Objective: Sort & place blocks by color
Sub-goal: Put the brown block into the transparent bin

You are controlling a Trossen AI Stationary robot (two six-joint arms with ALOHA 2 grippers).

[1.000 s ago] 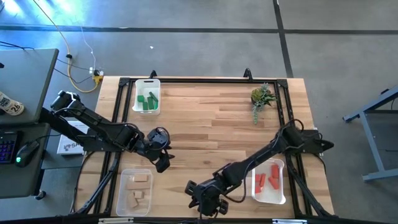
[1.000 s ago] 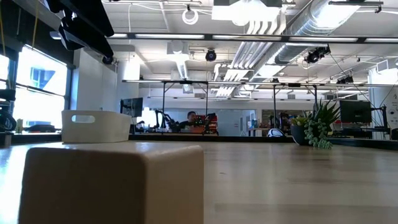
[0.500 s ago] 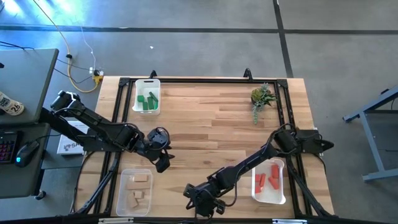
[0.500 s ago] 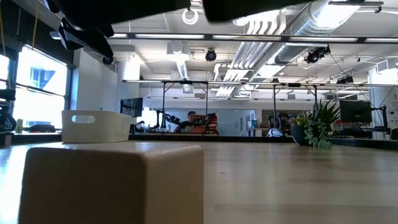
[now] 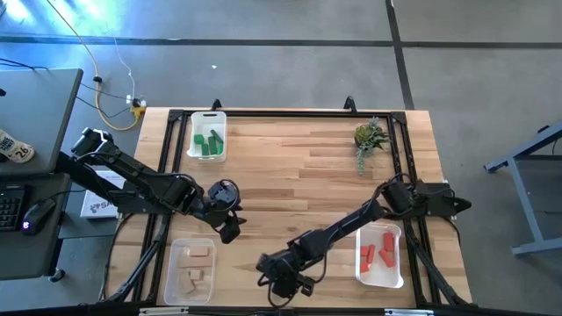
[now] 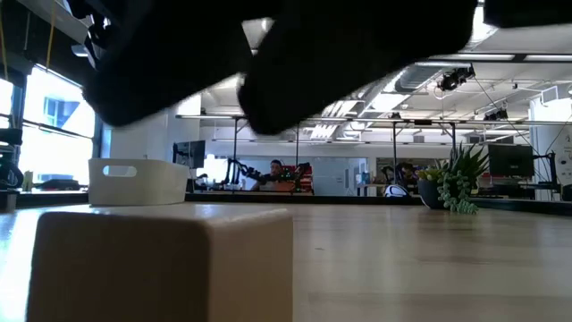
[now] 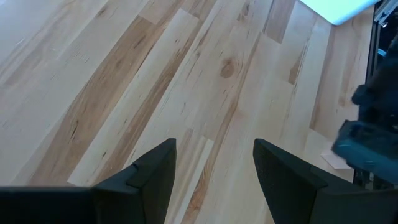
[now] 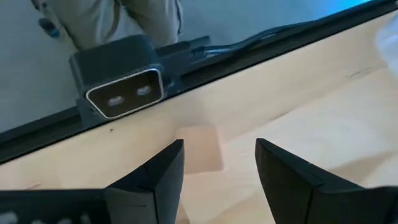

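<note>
Butcher-block planks fill the table [image 5: 299,167], framed in black rails, with an open-plan room seen behind it in the low view. Three trays are set on the wood: a white one holding green blocks [image 5: 208,142] at the upper left of the high view, a clear one holding tan blocks [image 5: 195,263] at the lower left, and a white one holding red blocks [image 5: 376,250] at the lower right. A potted plant [image 5: 369,137] stands at the upper right.

Over the last second the right arm has been lowered at the lower centre of the high view, so that the right gripper [image 5: 283,279] now hangs at the table's bottom edge. In the low view the upper frame, nearly clear before, has been filled by that dark arm. One tan block [image 8: 199,148] is seen lying on the wood just ahead of the spread fingers [image 8: 155,174] in the right wrist view, beside the low camera's housing [image 8: 121,90]; nothing is held between them. The same block looms at the lower left of the low view.

The left gripper [image 5: 226,226] has not been moved; its fingers are parted and empty above bare wood, left of centre.

It is judged that the last stray tan block is being approached for pickup, after which only its transfer to the tan tray would remain.
</note>
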